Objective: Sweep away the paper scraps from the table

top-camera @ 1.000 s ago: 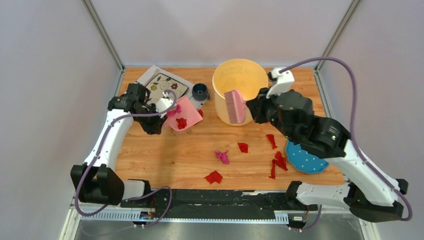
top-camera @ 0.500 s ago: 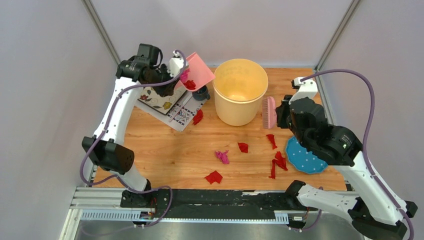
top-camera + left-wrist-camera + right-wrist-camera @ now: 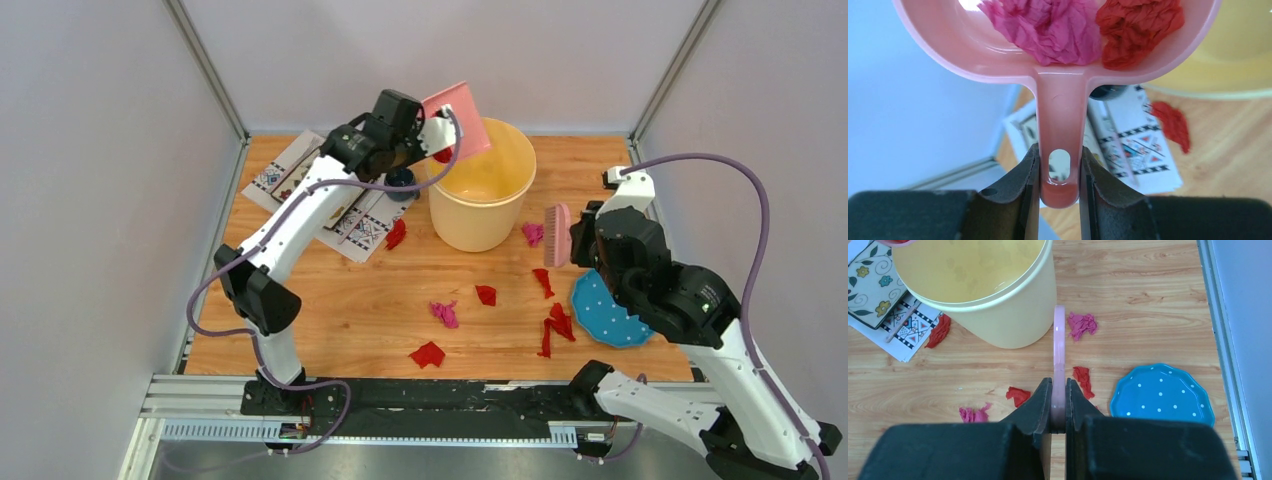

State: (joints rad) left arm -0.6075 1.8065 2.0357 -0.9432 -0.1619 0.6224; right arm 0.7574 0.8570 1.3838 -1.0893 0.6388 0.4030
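As left gripper (image 3: 1059,167) holds dustpan (image 3: 1058,107) over bucket (image 3: 480,218), right gripper (image 3: 1058,390) clasps brush (image 3: 1059,340).

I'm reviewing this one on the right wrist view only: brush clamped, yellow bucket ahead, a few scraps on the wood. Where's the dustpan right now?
Observer: The left gripper holds the pink dustpan by its handle, raised over the yellow bucket's far-left rim.
Operator: Is anything in it?
Observer: Yes, a magenta scrap and a crumpled red scrap sit in the pan.
Operator: Are there scraps my own gripper hides?
Observer: A flat red scrap lies near the table's front edge.
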